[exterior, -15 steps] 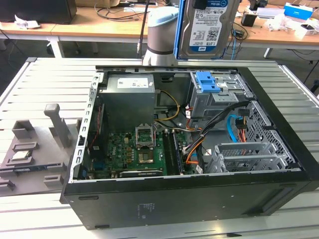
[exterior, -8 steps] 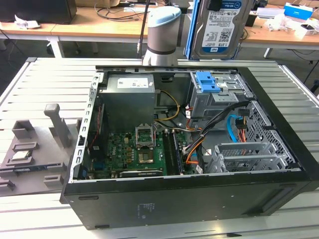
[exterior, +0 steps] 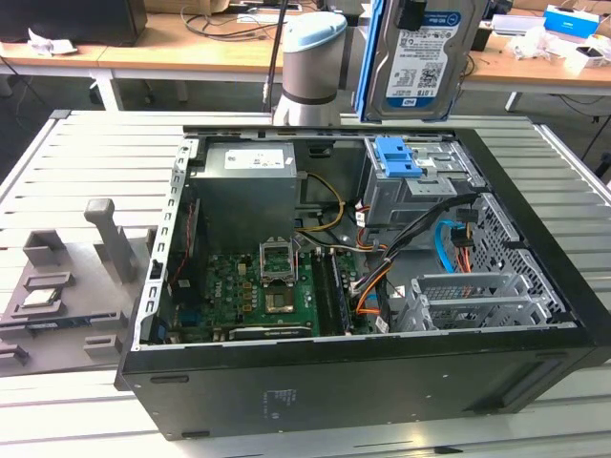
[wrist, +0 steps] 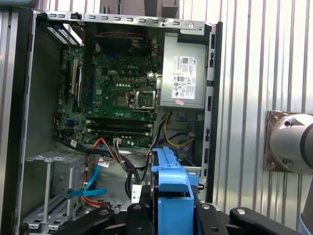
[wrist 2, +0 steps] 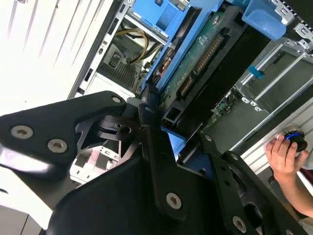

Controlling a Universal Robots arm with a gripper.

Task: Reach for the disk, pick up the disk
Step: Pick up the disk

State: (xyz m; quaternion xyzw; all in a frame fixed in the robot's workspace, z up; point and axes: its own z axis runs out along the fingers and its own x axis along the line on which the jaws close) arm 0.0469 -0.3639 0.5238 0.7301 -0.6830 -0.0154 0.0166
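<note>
The disk (exterior: 417,59) is hanging label-outward well above the open case (exterior: 382,382), near the top of the exterior view; in both wrist views the gripper (wrist: 171,208) is clamping it by its blue rails, fingers (wrist: 146,215) pressing either side, so the pick looks done and the disk clear of the bay (exterior: 410,181) below.

Doing this step well, I judge, is a matter of keeping the disk level and the squeeze on the rails rather than on the bare circuit board (wrist 2: 200,58) facing the second wrist view; it also means lifting straight so nothing is snagging the orange and blue cables (exterior: 449,243) beside the bay (a blue clip (exterior: 396,157) is sitting on top of that bay, apart from the disk).

A hand (wrist 2: 283,156) is resting on a knob at the bench edge in the second wrist view.

As for writing: the disk is carrying a blue-and-white barcode label and the power supply (wrist: 183,73) a white sticker; I am leaving the print unread.
</note>
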